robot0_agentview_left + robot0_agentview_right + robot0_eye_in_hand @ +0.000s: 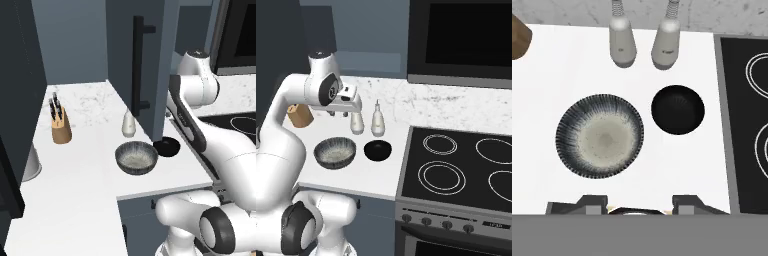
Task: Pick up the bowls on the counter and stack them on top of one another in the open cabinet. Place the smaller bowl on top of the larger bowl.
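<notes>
Counter [567, 75]: white marble-look, faint grey veins, smooth. Larger bowl [600, 136]: ceramic-looking, dark streaked rim, pale speckled inside, matt. Smaller bowl [677, 109]: black, glossy. Two shaker bottles [622, 42]: pale grey, smooth, ribbed necks. Knife block [61, 131]: wood. Stovetop [466, 170]: black, glassy.

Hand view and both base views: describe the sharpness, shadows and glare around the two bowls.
Hand view: slightly soft; the black bowl reads as a flat dark disc with little interior detail, while the grey bowl keeps its streaked rim; no clear shadow edges either on the counter. Left base view: even, bright light, no glare. Right base view: no clear shadows under the bowls, a faint highlight inside the black one.
</notes>
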Motion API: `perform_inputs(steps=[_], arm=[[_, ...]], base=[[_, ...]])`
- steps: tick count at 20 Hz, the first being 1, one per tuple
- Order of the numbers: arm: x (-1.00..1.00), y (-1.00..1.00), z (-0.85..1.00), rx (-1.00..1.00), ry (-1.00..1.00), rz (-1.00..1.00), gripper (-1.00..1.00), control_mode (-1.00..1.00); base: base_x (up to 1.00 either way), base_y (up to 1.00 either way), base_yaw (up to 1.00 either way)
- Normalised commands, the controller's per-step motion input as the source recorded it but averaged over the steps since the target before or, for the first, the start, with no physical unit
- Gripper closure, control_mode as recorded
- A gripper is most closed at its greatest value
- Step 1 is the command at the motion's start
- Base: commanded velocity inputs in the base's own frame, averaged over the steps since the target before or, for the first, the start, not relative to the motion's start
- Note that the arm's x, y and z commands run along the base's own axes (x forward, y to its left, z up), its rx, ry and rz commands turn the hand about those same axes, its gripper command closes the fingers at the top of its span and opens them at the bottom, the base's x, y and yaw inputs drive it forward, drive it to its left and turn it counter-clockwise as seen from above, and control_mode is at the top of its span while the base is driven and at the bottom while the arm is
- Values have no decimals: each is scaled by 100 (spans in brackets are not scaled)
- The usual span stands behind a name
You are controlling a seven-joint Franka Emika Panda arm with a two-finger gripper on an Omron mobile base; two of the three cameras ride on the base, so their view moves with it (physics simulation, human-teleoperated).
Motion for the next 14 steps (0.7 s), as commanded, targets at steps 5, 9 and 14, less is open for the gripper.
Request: perform_inputs(steps=[5,9,14], arm=[[-6,-62,-23,20,-1,-16,-100,-100],[0,-100,-87,20,1,-33,-100,-100],[3,-77,-76,4,0,-24,-100,-100]], base=[[0,0,0],[0,0,0],[0,0,0]])
